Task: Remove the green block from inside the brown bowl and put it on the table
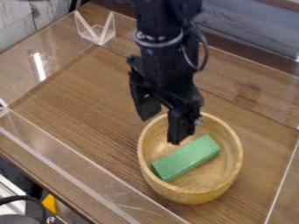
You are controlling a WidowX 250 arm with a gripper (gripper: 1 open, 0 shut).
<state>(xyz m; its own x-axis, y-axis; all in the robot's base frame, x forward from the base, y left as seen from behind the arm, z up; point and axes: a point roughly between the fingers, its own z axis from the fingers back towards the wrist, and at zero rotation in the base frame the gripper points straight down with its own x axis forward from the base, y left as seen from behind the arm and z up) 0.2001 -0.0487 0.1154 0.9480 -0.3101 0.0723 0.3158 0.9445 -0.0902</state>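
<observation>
The gripper (163,120) hangs with its fingers (179,125) spread apart and grasping nothing — one finger over the brown bowl (230,179), one outside its rim above the table (82,105) — while the green block (187,158) lies in the bowl just below the nearer fingertip.

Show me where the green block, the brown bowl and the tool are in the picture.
green block (187,159), camera view, middle of its top face.
brown bowl (232,179), camera view, right part of its thick rim.
tool (163,121), camera view, midway between its open fingertips, above the bowl's far-left rim.
</observation>
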